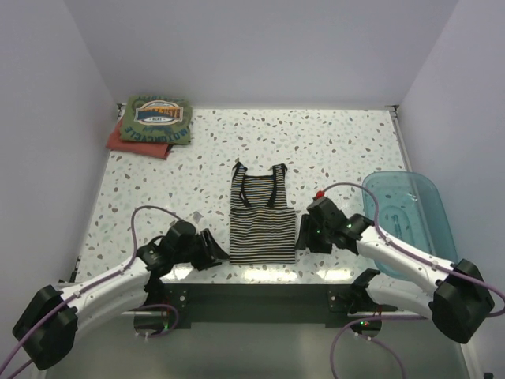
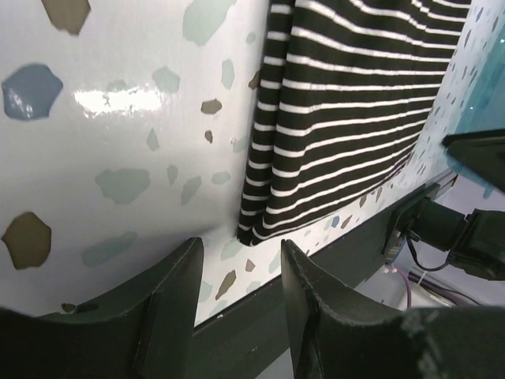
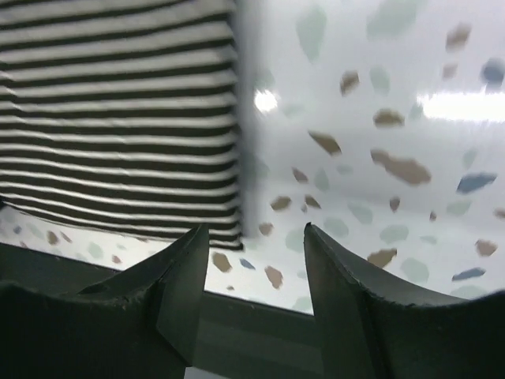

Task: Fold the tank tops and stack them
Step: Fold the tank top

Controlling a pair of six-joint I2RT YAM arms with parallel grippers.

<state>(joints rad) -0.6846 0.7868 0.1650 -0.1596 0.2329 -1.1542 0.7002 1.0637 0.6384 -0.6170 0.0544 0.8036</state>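
One striped top (image 1: 262, 229): flat, table (image 1: 347, 150) near-centre; long axis near-far, hem at near edge.
L gripper (image 1: 217, 251): spread, empty, beside hem's left corner.
R gripper (image 1: 306, 235): spread, empty, beside hem's right corner.
My read: arms equally near; pinch corners next.

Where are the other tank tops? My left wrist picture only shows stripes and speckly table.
Observer: At the far left corner, the olive green top lies folded on the red top.
Operator: Is the stripy one folded?
Observer: The striped top lies spread flat, straps at the far end.
Operator: Where's my other gripper?
Observer: The right gripper is open, low beside the striped top's near right corner.
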